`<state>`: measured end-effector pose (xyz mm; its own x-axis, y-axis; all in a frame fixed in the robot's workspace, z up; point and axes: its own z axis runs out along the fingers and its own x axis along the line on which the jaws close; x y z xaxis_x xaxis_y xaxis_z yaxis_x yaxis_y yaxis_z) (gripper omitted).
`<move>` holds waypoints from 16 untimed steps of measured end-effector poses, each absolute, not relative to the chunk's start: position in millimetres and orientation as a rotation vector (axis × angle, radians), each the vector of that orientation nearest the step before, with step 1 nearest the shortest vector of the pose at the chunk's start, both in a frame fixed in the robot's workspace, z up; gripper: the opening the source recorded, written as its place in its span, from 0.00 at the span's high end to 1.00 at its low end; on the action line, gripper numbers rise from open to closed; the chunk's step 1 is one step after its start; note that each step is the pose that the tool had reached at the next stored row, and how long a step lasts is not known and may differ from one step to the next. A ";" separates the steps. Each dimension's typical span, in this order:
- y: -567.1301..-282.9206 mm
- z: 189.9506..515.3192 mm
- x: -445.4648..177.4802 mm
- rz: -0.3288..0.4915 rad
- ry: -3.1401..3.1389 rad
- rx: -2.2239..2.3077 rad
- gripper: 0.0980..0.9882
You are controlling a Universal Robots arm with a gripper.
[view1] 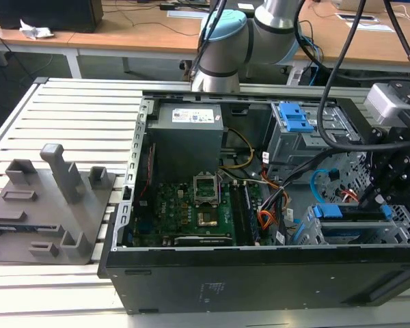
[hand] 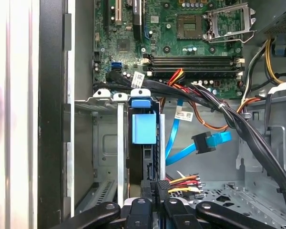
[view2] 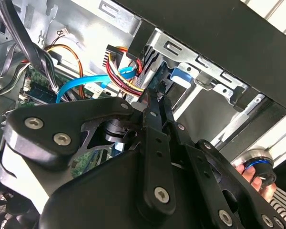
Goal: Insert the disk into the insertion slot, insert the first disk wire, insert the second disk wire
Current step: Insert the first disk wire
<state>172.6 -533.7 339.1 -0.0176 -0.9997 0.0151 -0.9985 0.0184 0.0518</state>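
Note:
The disk in its bright blue caddy sits inside the insertion slot, a grey metal cage at the computer case's corner on the exterior view's right. My gripper is at the disk's rear edge. It is shut on the black plug of the first disk wire, red-orange with yellow strands beside it. The second wrist view has the fingertips pinched together where that wire ends. The second disk wire, light blue with a black plug, hangs loose beside the cage.
The open case holds a green motherboard, a grey power supply and a taller cage with a blue latch. Thick black cables cross above the slot. A grey fixture lies outside the case. A person's hand holds a blue-black knob.

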 end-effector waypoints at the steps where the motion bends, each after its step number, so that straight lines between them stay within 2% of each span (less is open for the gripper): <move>1: -533.7 338.5 172.8 -0.041 -2.208 2.168 0.93; 7: -533.7 333.4 173.0 -0.040 -2.207 2.167 0.93; 8: -533.7 331.6 172.9 -0.044 -2.208 2.169 0.92; 9: -533.8 331.9 172.9 -0.043 -2.208 2.168 0.85; 11: -533.9 332.7 173.0 -0.041 -2.207 2.167 0.85; 16: -533.9 361.3 173.0 -0.040 -2.207 2.167 0.85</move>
